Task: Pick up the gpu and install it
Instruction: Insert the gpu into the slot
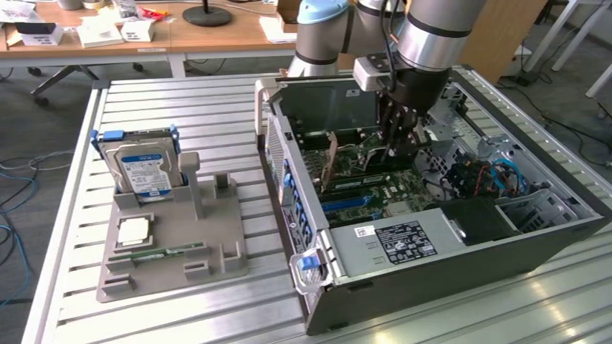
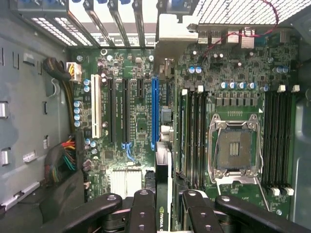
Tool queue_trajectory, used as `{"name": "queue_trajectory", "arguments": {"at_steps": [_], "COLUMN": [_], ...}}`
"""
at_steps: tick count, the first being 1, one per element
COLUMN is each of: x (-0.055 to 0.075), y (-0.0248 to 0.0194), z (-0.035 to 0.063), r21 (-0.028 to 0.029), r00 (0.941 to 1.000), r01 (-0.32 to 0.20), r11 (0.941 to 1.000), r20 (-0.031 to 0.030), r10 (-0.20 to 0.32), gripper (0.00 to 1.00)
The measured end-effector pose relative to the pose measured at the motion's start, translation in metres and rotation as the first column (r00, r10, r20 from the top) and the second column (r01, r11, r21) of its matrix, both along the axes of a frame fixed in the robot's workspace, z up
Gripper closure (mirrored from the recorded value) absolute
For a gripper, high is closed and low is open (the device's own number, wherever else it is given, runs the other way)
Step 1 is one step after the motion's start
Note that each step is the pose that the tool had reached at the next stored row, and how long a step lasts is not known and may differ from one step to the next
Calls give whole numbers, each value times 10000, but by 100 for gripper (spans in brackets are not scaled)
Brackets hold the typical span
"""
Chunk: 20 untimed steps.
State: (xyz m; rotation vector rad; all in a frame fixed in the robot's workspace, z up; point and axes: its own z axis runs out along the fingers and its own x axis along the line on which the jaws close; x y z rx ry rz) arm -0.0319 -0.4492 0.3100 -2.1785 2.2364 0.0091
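Hand (image 2: 167,211) around gpu (image 2: 162,177), over motherboard (image 2: 141,128)

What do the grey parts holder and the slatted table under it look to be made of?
Grey blocky parts holder: matte plastic, probably printed; dull, uniform, no glints. Silver slatted table: metal, likely extruded aluminium; brushed sheen and straight grooves.

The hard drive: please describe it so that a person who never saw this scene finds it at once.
On the metal table, to the exterior view's left of the open computer case, lies a gray fixture tray. The hard drive stands upright at its far end. Unlike the CPU and green memory stick lying flat nearer the camera, it is silver with a blue-and-white label.
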Motion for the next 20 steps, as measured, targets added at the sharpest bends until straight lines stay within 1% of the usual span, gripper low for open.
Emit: {"name": "queue_trajectory", "arguments": {"at_steps": [5, 14, 20], "x": [-2, -2, -9], "y": [-1, 0, 0], "z": [-7, -104, -110], "r21": [1, 0, -1], "r00": [10000, 10000, 10000], "r01": [-1, 0, 2], "r11": [10000, 10000, 10000], "r20": [1, 1, 1], "r10": [1, 0, -2], "gripper": [74, 74, 74]}}
